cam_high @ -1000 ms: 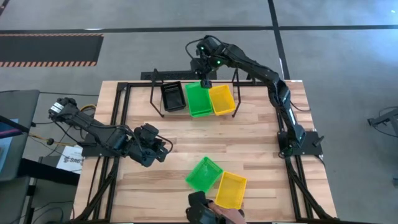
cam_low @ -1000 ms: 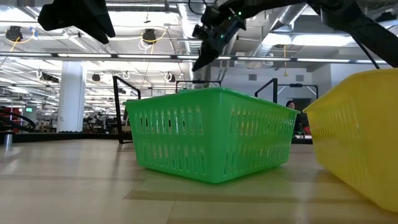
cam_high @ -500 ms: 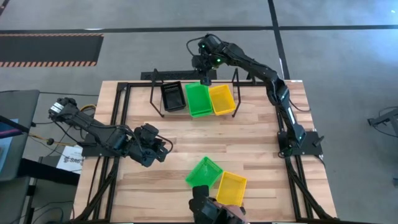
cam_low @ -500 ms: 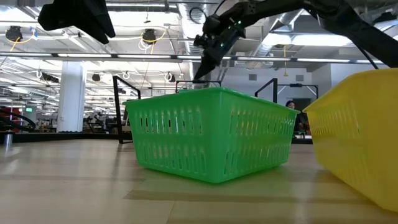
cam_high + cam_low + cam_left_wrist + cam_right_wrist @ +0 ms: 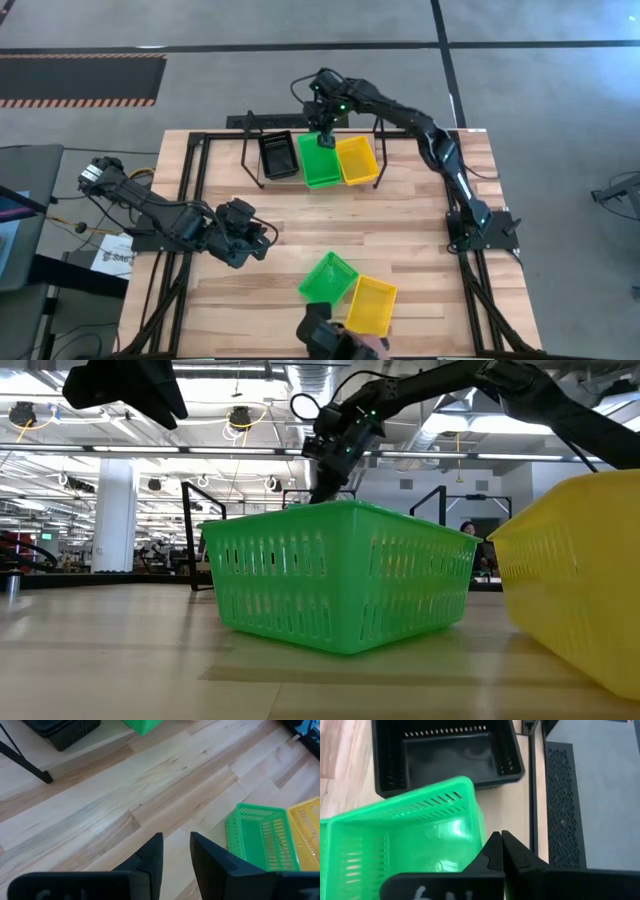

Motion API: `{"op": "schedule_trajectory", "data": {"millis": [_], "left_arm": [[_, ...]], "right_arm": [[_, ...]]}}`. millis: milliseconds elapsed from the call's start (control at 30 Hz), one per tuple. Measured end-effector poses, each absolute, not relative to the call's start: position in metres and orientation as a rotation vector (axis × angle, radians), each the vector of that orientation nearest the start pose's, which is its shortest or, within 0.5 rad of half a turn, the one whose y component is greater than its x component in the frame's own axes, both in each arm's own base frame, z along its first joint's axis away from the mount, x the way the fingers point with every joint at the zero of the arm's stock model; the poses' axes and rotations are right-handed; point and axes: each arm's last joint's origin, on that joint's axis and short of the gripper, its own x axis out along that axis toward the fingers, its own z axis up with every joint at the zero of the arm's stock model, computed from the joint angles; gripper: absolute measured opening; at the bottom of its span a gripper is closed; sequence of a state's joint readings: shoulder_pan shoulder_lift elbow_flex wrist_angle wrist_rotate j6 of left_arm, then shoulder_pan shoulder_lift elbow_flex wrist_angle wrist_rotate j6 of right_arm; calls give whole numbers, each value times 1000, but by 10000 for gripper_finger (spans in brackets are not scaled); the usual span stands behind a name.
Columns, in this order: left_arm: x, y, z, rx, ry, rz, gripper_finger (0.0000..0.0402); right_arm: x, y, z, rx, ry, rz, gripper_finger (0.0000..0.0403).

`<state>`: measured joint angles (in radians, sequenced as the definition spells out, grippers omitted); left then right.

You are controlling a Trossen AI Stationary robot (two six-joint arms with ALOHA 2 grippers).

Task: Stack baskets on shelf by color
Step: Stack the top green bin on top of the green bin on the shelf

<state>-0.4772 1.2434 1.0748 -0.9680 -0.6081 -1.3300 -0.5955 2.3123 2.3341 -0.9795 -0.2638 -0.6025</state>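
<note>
right gripper: [image 5: 324, 139] over far end of the shelf's green stack, fingers pinched together, nothing between them; in the right wrist view the tips [image 5: 501, 851] sit just at the green rim, contact can't be told
left gripper: [image 5: 262, 240] parked over the table's left-middle, well apart from every basket, fingers [image 5: 152, 857] narrowly parted, empty
shelf: [image 5: 258, 122] far side of table, black wire uprights at both ends; plank mostly hidden under baskets
on shelf: black basket [image 5: 278, 154] leftmost, green basket [image 5: 320, 160] middle, yellow basket [image 5: 357, 160] right, side by side and touching; how many are nested in each pile can't be told
loose on table: green basket [image 5: 328, 278] and yellow basket [image 5: 371, 304] near front edge, touching, both skewed
progress: judged well along; one colour per spot is set, at least these two loose ones left
look: green basket is rectangular, slotted mesh walls, rolled rim, open top, glossy plastic
front edge: dark object [image 5: 325, 338] with what may be a person's hand, unclear
</note>
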Motion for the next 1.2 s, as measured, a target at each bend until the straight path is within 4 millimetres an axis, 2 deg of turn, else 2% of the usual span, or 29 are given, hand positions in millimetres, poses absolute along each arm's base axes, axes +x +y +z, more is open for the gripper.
{"op": "schedule_trajectory", "data": {"millis": [567,833,967,1200], "left_arm": [[208,-89,289,-632,692,698,84],[208,-88,289,-617,692,696,84],[208,-88,289,-606,677,705,84],[208,-88,289,-601,677,704,84]], "right_arm": [[418,-266,284,-97,930,-44,1],[416,-262,286,-17,911,18,0],[415,-266,289,-70,926,-46,0],[404,-264,310,-107,924,-65,0]]}}
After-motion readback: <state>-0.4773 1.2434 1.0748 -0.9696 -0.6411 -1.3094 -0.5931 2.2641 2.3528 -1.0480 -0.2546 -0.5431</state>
